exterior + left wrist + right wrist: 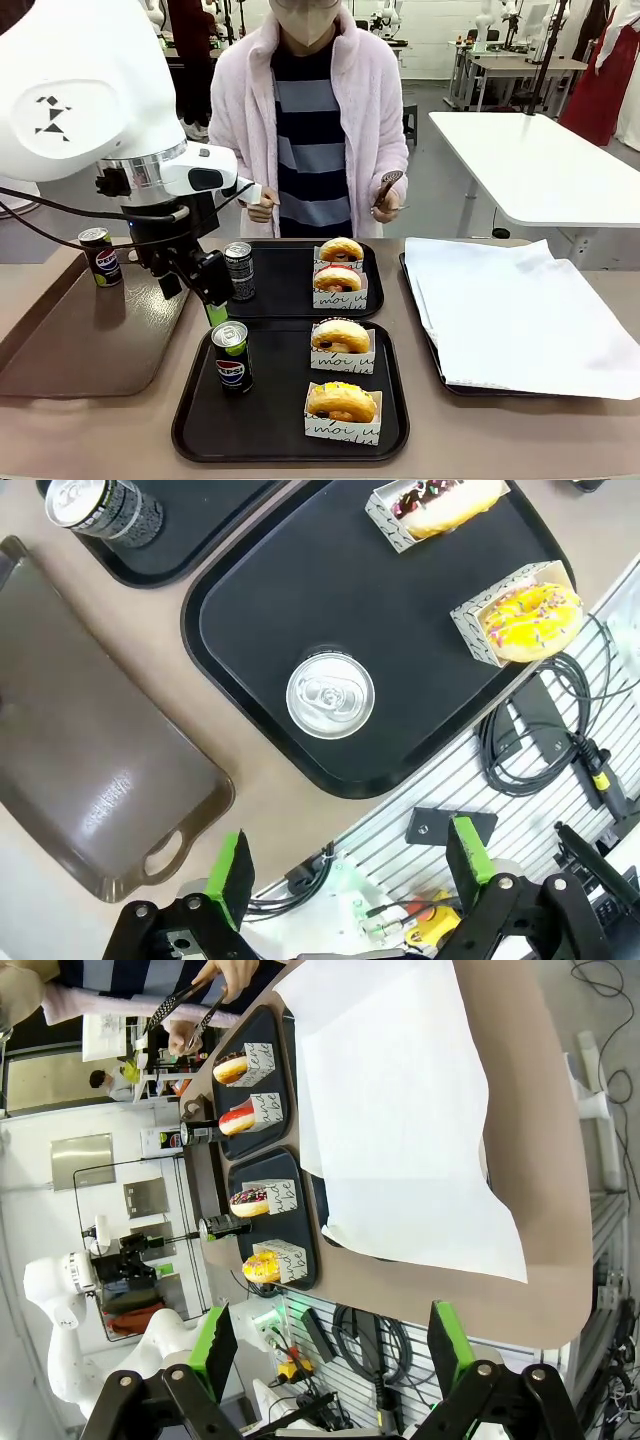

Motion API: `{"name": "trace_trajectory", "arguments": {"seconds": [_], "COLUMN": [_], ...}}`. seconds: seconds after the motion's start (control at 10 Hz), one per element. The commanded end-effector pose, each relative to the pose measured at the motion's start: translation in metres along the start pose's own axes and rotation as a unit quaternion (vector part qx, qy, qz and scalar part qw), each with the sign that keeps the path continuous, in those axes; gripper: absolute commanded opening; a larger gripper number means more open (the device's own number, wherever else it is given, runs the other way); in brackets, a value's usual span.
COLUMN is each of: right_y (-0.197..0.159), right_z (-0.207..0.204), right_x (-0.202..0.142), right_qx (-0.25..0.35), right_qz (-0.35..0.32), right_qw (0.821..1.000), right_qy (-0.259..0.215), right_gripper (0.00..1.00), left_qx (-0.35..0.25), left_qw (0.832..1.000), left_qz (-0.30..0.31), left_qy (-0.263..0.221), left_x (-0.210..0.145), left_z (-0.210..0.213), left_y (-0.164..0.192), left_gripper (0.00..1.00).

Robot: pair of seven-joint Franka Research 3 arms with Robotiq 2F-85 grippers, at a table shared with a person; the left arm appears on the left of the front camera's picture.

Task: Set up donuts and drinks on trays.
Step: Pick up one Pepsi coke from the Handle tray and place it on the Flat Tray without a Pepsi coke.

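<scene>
Two black trays lie one behind the other. On the near tray [190, 435] stand a Pepsi can [231, 357] and two sleeved donuts, chocolate-sprinkle [340, 338] and yellow [342, 402]. A black-and-grey can [239, 270] shares the far tray [372, 300] with two more donuts [341, 250] [338, 280]. My left gripper [212, 300] hangs open just above and behind the Pepsi can. In the left wrist view that can [330, 695] sits beyond the open left gripper [350, 865], apart from both fingers. My right gripper [332, 1340] is open and holds nothing, off the table's edge.
A glossy brown tray [90, 350] at the left carries another Pepsi can [99, 256]. At the right lies a tray lined with white paper [520, 310]. A person stands at the far side holding tongs [386, 188].
</scene>
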State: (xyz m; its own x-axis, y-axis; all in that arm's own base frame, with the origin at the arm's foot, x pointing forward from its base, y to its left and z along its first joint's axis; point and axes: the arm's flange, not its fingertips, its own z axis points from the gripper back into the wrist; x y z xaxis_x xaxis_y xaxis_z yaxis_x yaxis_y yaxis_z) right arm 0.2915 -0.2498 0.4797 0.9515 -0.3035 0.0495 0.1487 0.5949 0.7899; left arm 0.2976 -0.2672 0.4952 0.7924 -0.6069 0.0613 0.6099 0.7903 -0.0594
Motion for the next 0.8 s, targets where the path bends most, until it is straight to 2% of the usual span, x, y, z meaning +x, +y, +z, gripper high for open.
{"name": "trace_trajectory", "arguments": {"seconds": [0.0,0.3,0.6,0.7], "right_y": [0.001,0.001,0.001,0.001], "right_z": [0.0,0.0,0.0,0.0], "right_x": [-0.001,-0.001,-0.001,-0.001], "right_qx": [0.001,0.001,0.001,0.001], "right_qz": [0.0,0.0,0.0,0.0], "right_qw": [1.0,1.0,1.0,1.0], "right_qy": [0.002,0.002,0.002,0.002], "right_gripper": [1.0,1.0,1.0,1.0], "left_qx": [-0.001,-0.001,-0.001,0.025], "left_qw": [1.0,1.0,0.987,0.98], "left_qz": [0.001,0.0,0.158,0.193], "left_qy": [-0.003,0.004,-0.03,-0.03], "left_x": [0.004,0.002,-0.053,-0.063], "left_z": [-0.004,-0.005,0.008,0.007], "left_y": [0.001,0.001,0.125,0.153], "left_gripper": [1.0,1.0,1.0,1.0]}}
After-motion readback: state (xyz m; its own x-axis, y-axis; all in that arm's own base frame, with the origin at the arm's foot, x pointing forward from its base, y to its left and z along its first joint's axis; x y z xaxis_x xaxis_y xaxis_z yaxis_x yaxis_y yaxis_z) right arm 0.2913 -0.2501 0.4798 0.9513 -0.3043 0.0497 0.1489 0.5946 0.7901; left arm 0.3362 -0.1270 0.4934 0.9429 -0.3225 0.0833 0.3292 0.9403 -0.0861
